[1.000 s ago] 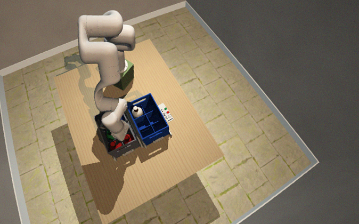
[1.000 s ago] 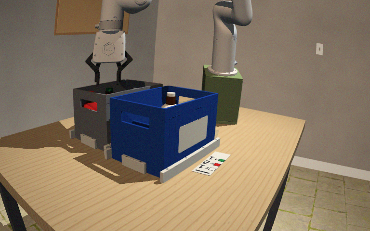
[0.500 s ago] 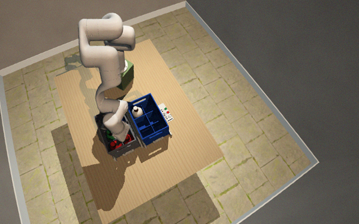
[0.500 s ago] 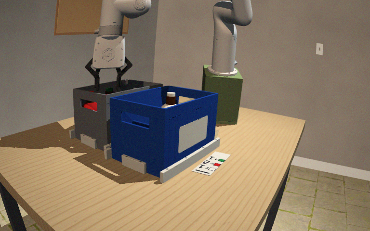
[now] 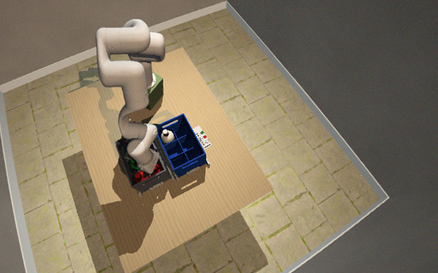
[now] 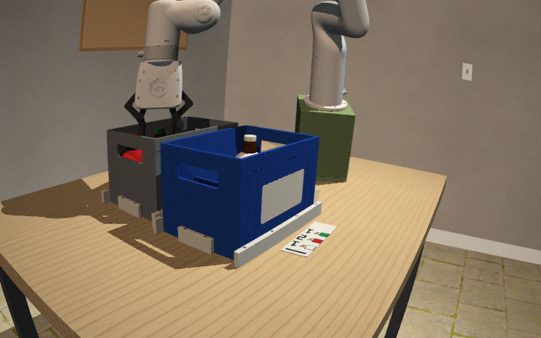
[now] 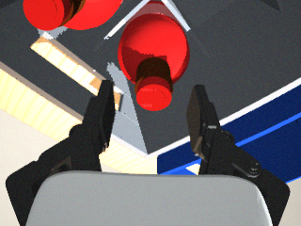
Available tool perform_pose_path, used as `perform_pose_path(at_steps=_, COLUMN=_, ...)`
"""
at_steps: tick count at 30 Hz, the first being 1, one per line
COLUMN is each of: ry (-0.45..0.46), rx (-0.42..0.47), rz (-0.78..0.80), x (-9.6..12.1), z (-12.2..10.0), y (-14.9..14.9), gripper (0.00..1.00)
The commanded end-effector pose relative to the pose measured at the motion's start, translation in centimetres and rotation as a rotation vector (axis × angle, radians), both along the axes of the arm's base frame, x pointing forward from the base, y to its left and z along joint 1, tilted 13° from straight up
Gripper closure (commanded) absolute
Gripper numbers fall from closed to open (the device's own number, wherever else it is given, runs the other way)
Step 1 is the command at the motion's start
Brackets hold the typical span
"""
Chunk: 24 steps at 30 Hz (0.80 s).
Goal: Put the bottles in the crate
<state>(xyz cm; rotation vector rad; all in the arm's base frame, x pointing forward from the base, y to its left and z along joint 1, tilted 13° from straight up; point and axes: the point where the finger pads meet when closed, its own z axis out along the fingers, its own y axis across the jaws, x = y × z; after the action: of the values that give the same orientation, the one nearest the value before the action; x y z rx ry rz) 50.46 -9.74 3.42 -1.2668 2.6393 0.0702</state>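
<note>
The pick list [image 5: 202,137] [image 6: 327,227] reads, from its black bar, white 1, red 2, green 1. The blue crate [image 6: 199,207] [image 5: 188,168] holds a white-label bottle [image 5: 168,136] [image 6: 250,146] upright in a back compartment on the grey crate's side. The grey crate [image 6: 133,179] [image 7: 226,71] holds red and green bottles. My gripper [image 7: 151,96] [image 6: 158,125] is open, pointing down, with its fingertips at rim height of the grey crate. A red bottle [image 7: 155,40] stands in the corner in the wrist view, its cap between and below the fingers, not gripped. My gripper's housing hides part of the grey crate in the top view.
Another red bottle [image 7: 94,14] stands beside the corner one. A green bottle [image 5: 134,163] is farther inside the grey crate. The crates stand side by side, with low light-grey strips [image 6: 196,240] around their bases. The green robot pedestal [image 6: 331,147] is behind them.
</note>
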Motion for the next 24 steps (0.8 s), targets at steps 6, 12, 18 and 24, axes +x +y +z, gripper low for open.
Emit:
perform_pose_path(at_steps=6, ry=-0.004, rx=-0.001, rz=-0.001, x=0.3, z=-0.8, y=0.0, gripper=0.35)
perform_pose_path(at_steps=12, ry=-0.004, rx=-0.001, rz=-0.001, x=0.4, z=-1.5, y=0.1, gripper=0.35)
perform_pose_path(at_steps=18, ry=-0.004, rx=-0.001, rz=-0.001, x=0.5, z=-2.1, y=0.2, gripper=0.35)
perform_pose_path(at_steps=24, ry=-0.004, rx=-0.001, rz=-0.001, x=0.5, z=-2.1, y=0.2, gripper=0.35)
